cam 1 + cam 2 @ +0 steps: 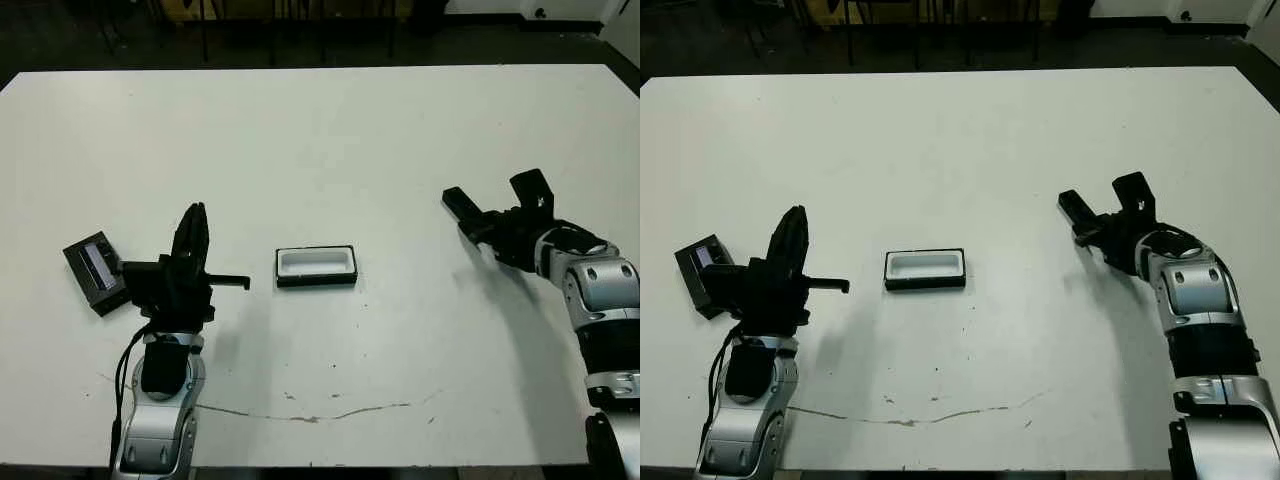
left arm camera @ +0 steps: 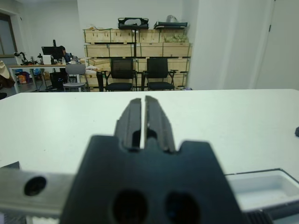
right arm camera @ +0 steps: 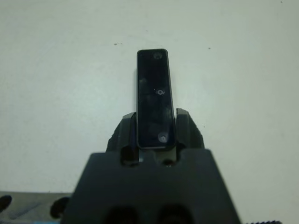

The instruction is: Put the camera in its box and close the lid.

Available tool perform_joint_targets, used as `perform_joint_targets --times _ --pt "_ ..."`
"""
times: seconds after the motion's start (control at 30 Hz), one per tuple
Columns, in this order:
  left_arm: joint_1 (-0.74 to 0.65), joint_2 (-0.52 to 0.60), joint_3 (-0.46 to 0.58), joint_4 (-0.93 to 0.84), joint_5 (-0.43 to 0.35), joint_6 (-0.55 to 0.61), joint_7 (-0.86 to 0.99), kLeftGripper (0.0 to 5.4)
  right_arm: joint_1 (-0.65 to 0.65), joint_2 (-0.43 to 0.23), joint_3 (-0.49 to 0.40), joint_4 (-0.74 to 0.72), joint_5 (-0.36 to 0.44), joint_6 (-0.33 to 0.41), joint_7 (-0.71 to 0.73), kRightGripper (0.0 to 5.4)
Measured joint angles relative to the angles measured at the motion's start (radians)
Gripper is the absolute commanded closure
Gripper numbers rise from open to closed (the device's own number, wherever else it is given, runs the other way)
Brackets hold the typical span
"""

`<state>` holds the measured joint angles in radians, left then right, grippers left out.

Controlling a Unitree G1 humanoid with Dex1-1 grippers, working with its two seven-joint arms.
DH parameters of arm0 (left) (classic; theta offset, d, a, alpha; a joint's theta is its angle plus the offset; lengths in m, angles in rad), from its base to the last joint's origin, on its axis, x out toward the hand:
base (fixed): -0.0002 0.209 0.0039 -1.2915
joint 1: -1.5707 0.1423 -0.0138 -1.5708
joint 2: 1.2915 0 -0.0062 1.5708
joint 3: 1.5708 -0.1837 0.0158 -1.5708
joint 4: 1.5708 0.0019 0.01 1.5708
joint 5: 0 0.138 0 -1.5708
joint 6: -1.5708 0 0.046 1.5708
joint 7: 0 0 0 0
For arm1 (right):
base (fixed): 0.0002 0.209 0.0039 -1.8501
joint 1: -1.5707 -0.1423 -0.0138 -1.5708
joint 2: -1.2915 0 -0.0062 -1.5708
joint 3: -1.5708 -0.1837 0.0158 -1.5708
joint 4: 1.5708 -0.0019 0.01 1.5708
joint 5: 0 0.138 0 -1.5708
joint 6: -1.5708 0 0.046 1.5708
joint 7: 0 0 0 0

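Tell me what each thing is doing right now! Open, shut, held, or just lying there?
box: open, nothing inside, flat on the table.
lid: off the box, lying beside the left tool.
camera: held between the right tool's fingers, still on the table.
left tool: shut, holding nothing.
right tool: shut on the camera.

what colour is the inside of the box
White lining inside the small shallow black-walled box, best seen in the left eye view.

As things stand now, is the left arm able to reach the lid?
Probably yes. The lid lies on the table just beside the left end effector, on its outer side, with nothing between them. That end effector is shut and empty.
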<state>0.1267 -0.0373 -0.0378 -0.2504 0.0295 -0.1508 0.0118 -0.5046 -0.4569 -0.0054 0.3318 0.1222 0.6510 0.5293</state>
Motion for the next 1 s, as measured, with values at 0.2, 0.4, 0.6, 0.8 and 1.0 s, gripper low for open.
perform_joint_targets --times 0.2,0.4,0.6,0.8,1.0 --pt "0.001 0.000 0.000 0.000 0.000 0.000 0.000 5.40 0.055 0.012 -0.017 -0.044 -0.004 -0.086 -0.055 4.76" --pt "0.002 0.000 0.001 0.000 -0.003 0.000 0.000 5.40 0.086 0.026 -0.038 -0.162 0.040 -0.259 0.008 4.76" --pt "0.004 0.000 0.000 -0.005 -0.003 0.000 0.000 5.40 -0.020 -0.026 -0.007 -0.179 0.133 -0.342 0.304 4.76" --pt "0.005 0.000 0.000 -0.005 -0.002 -0.003 0.000 5.40 -0.205 -0.062 0.151 -0.175 0.110 -0.343 0.529 4.76" --pt "0.008 0.001 0.005 -0.007 0.000 -0.004 0.000 5.40 -0.294 -0.043 0.328 -0.165 0.042 -0.300 0.660 4.76"
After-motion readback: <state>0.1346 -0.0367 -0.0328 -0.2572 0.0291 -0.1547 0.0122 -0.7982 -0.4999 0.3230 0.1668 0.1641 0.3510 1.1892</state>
